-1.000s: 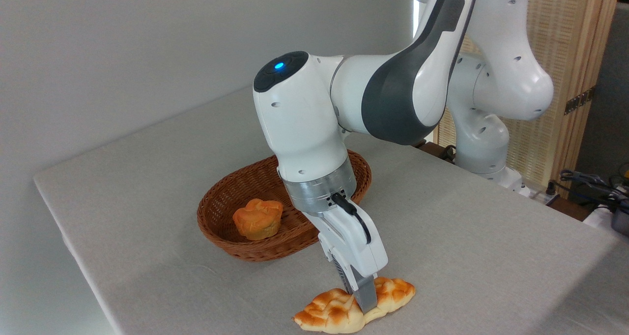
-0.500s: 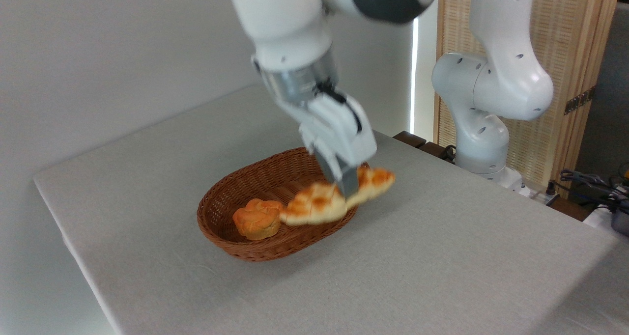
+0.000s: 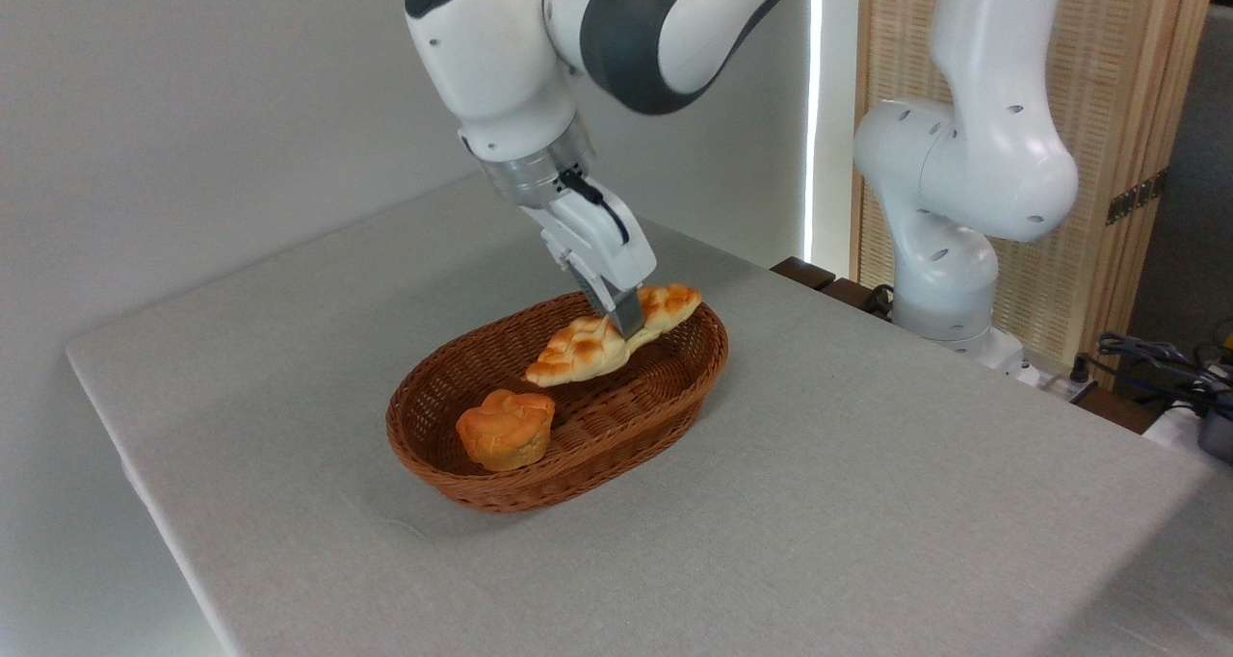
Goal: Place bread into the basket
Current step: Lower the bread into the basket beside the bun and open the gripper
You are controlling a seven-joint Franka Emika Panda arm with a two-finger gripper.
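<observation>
Jaws on bread — fingertips hidden.

Gripper holds bread above basket.

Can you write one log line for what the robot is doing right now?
gripper: shut on bread | bread: held over basket | bun: in basket

The scene is evenly and brightly lit, soft shadows are cast on the table, and no blur is seen.
</observation>
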